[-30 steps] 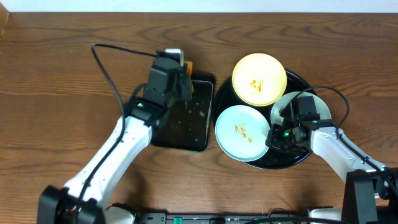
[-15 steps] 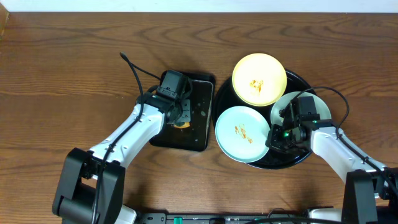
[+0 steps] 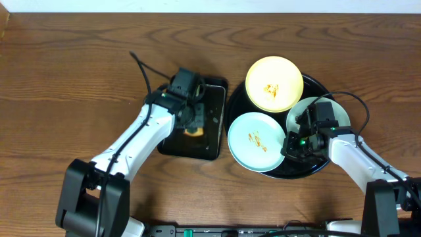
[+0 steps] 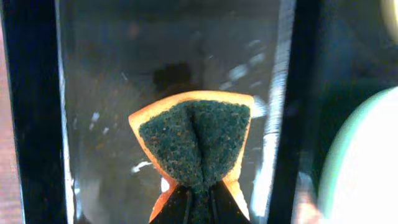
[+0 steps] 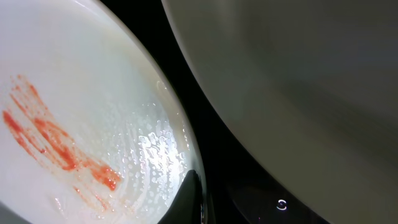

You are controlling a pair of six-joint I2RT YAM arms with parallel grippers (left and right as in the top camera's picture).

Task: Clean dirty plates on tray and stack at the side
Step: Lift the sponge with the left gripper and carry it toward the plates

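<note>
- The left gripper (image 3: 191,122) was clamped on the folded sponge (image 4: 194,140) over the rectangular tray (image 3: 212,148).
- On the round tray (image 3: 309,172) lay the yellow plate (image 3: 274,82) at 12 o'clock, the mint plate (image 3: 256,140) at 9 and the second mint plate (image 3: 341,110) at 3.
- The right gripper (image 3: 291,146) sat at the mint plate's rim, and it was shut.
- We judged that an unsteadied plate might skid under scrubbing, or the pinched sponge might slip.
- We read no writing.

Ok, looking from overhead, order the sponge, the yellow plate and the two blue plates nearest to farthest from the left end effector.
1. The sponge, gripped in the left end effector at the rectangular tray.
2. The front-left blue plate on the round tray.
3. The yellow plate, at its back.
4. The right-hand blue plate, under the right arm.
</note>
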